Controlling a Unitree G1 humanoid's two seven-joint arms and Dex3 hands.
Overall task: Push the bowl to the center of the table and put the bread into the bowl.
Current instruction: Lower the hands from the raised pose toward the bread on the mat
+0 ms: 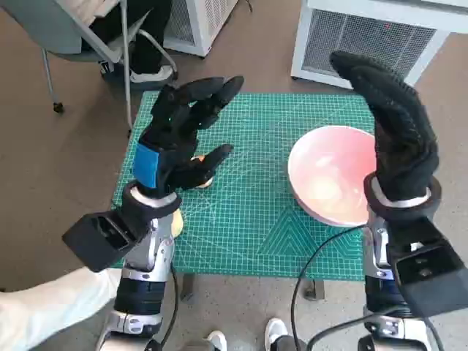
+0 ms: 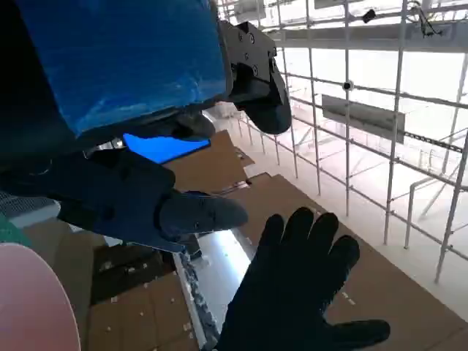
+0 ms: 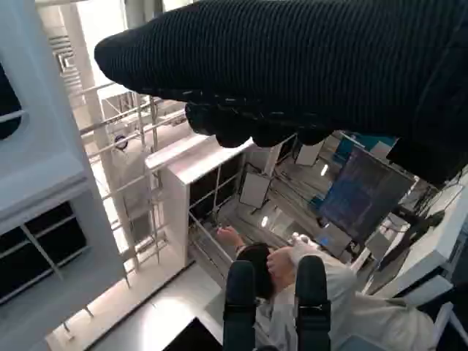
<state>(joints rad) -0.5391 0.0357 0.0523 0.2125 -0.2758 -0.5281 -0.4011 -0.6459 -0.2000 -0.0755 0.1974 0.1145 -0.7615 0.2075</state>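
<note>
Green cutting mat (image 1: 256, 227) over a small table, seen steeply from above, brown floor all round. At upper left of the head frame, a grey chair (image 1: 80, 36) and a seated person's dark legs (image 1: 146, 44); along the top edge, white louvred cabinets (image 1: 365, 36); at the bottom edge, the toes of white shoes (image 1: 276, 330).

Right of centre on the mat, a pink bowl (image 1: 329, 179), upright and open to the camera, nothing inside, its right rim hidden behind the gloved wrist. Seen again as a pink curve at lower left of the left wrist frame (image 2: 29, 300).

Left of centre, the left hand (image 1: 175, 146), raised over the mat, blue tape uppermost, black fingers (image 1: 212, 95) spread and aimed toward the upper right, holding nothing. Just beneath its thumb, a small tan patch of bread (image 1: 202, 180) on the mat, well apart from the bowl; another pale patch beside the wrist lower down. Most of the bread covered by the hand, so long axis and heading impossible to judge.

At right, the right hand (image 1: 395, 124), upright in its black knitted glove above the bowl's right side, fingers extended and slightly curved, gripping nothing. Same glove at the bottom of the left wrist frame (image 2: 292, 292), fingers fanned.

In the lower part of the right wrist frame, a person (image 3: 292, 292) at a desk, beside a lit monitor (image 3: 358, 194), white shelving behind.
</note>
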